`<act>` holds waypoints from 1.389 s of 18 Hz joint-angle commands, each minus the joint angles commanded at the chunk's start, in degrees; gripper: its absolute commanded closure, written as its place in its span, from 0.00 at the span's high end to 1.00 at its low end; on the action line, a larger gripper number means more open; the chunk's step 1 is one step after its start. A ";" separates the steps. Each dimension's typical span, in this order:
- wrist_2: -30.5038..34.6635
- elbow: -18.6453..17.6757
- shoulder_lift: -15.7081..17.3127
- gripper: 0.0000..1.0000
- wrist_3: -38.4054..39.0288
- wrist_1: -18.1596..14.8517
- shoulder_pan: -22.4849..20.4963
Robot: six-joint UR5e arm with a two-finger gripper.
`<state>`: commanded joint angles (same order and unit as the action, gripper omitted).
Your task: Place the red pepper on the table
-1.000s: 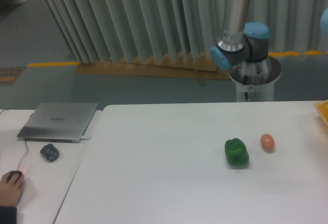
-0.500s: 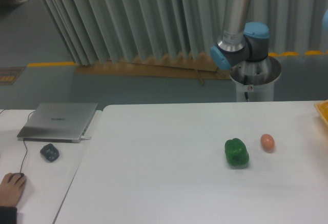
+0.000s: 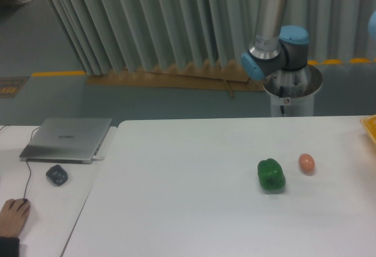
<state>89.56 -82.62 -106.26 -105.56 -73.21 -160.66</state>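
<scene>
The red pepper is out of view. The large white table (image 3: pixel 176 198) fills the lower middle and right of the camera view. Behind its far edge stands the arm's base and lower joints (image 3: pixel 276 57), rising out of the top of the frame. The gripper itself is out of view, so its fingers cannot be seen.
A green bell pepper (image 3: pixel 271 174) and a small orange-brown egg (image 3: pixel 306 163) lie on the table's right half. A yellow object (image 3: pixel 370 129) pokes in at the right edge. The left desk holds a closed laptop (image 3: pixel 66 139), a dark object (image 3: pixel 57 175) and a person's hand (image 3: pixel 13 216) on a mouse.
The person's hand on the left desk shifted slightly over the mouse. The arm, green pepper and egg have not moved.
</scene>
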 joint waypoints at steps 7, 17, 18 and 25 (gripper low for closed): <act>0.35 -0.09 0.09 1.00 0.44 0.00 -0.62; 0.35 -0.70 0.18 1.00 -0.26 0.09 -0.61; 0.35 -0.79 0.09 1.00 -0.26 0.17 -0.62; 0.35 -0.79 0.00 1.00 -0.26 0.18 -0.62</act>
<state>89.91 -83.41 -106.26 -105.82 -73.04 -161.28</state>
